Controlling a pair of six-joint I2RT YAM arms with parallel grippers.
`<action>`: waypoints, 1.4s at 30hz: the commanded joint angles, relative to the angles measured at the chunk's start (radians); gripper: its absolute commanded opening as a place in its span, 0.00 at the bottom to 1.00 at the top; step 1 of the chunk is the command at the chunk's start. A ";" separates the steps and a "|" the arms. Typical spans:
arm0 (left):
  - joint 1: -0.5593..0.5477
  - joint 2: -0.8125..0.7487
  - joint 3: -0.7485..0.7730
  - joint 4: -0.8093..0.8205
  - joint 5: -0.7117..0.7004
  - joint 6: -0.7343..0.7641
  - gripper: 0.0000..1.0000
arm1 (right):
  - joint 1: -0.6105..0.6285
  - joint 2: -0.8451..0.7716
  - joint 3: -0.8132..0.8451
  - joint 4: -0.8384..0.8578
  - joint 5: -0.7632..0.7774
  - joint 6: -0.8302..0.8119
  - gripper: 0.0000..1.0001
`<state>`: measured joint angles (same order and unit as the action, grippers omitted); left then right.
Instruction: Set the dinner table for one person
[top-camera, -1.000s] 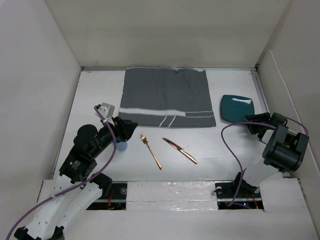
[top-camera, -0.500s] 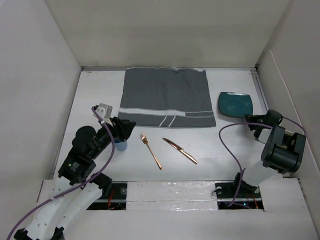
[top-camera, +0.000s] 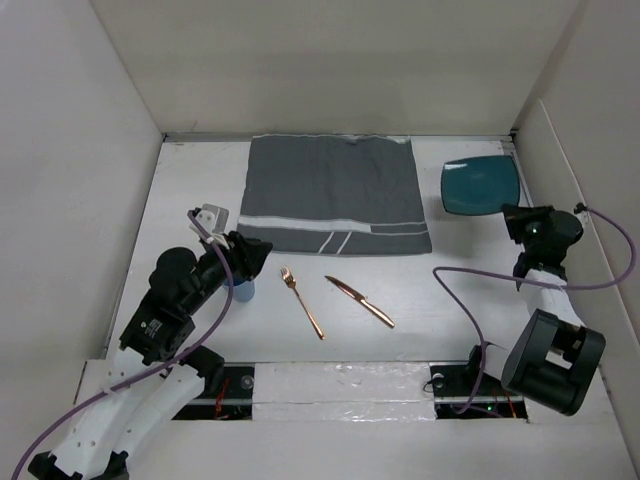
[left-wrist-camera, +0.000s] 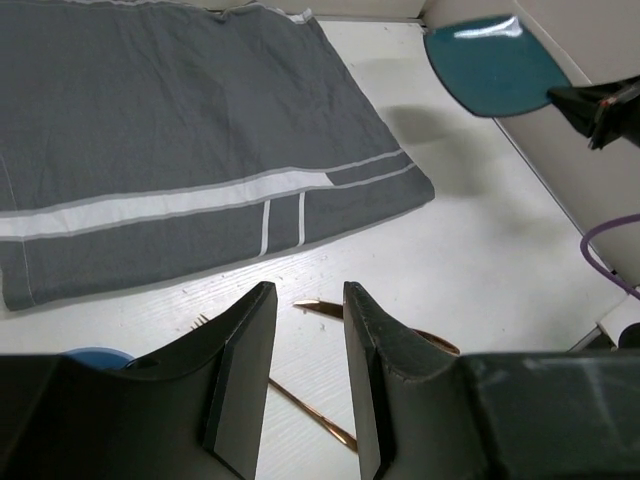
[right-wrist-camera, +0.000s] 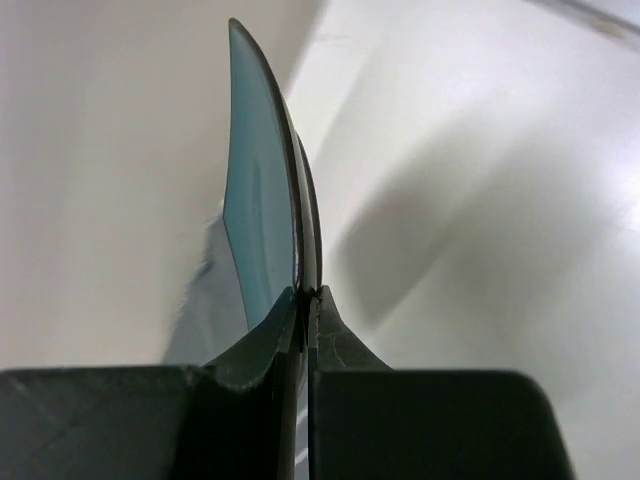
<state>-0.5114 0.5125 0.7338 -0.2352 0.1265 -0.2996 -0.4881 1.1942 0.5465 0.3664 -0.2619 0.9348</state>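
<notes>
my right gripper is clenched on the teal plate's rim, lifted over the white table's far right, my left gripper gapes empty, and nothing sits on the placemat yet; fork, knife and cup lie near it, unplaced.

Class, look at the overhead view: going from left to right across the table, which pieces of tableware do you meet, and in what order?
blue cup → fork → knife → teal plate. The grey placemat spans several of these, so it is left out.
</notes>
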 joint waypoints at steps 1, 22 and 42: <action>-0.007 0.012 0.027 0.045 -0.014 0.010 0.30 | 0.084 -0.061 0.127 0.207 -0.164 0.061 0.00; 0.034 0.067 0.013 0.074 -0.033 -0.004 0.30 | 0.582 0.813 1.070 -0.174 -0.670 -0.177 0.00; 0.034 0.089 0.018 0.076 -0.030 0.001 0.31 | 0.640 1.271 1.698 -0.756 -0.720 -0.458 0.00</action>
<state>-0.4820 0.6014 0.7334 -0.2066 0.0967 -0.3008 0.1455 2.4996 2.1277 -0.3904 -0.8848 0.4553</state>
